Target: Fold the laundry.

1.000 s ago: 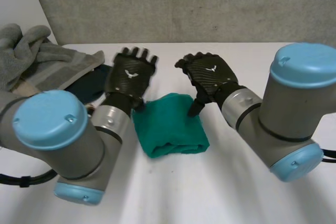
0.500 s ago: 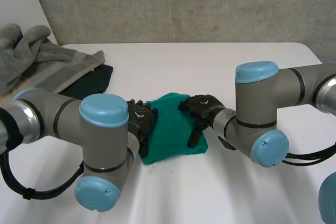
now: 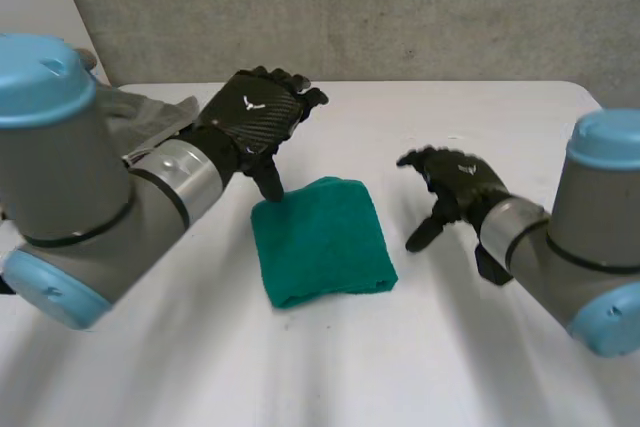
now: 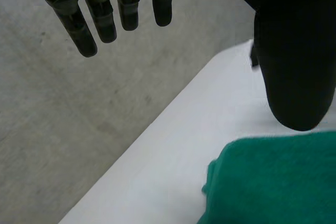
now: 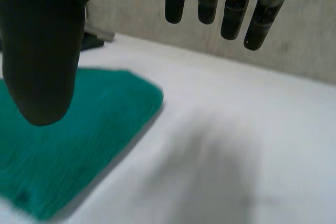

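Left hand (image 3: pixel 252 115) and right hand (image 3: pixel 458 179) are clear of the folded green towel (image 3: pixel 320 242) mid-frame, fingers spread and empty; this fold looks finished.

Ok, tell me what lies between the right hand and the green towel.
Nothing: just a bare strip of white table separates the right hand from the green towel, as the head view shows.

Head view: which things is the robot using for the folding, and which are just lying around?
In the job: green towel, left hand, right hand.
Just lying about: grey towel, touched by neither hand.
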